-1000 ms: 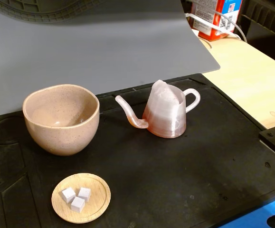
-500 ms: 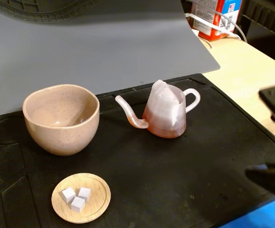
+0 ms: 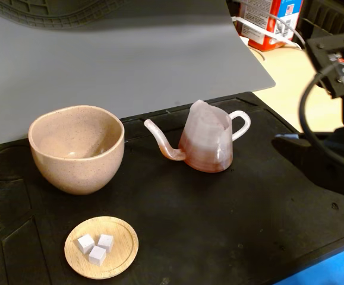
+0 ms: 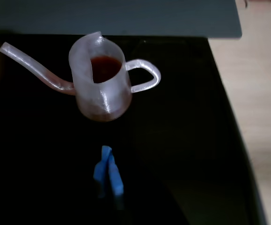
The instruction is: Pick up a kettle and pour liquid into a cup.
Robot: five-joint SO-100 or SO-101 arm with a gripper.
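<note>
The translucent pinkish ribbed kettle (image 3: 207,142) stands upright on the black mat, spout pointing left toward the cup and loop handle to the right. The wrist view shows it from above (image 4: 102,93) with amber-brown liquid (image 4: 105,65) inside. The large beige-pink speckled cup (image 3: 76,148) stands to its left and looks empty. My gripper (image 4: 108,171) has blue fingertips pressed together, shut and empty, hovering short of the kettle. In the fixed view the black arm (image 3: 338,142) is at the right edge, apart from the kettle's handle.
A small wooden dish (image 3: 101,247) with three white cubes lies in front of the cup. A grey board (image 3: 130,53) lies behind the mat (image 3: 219,225). A red and white carton (image 3: 270,21) stands at the back right. A black cable (image 3: 308,124) loops by the arm.
</note>
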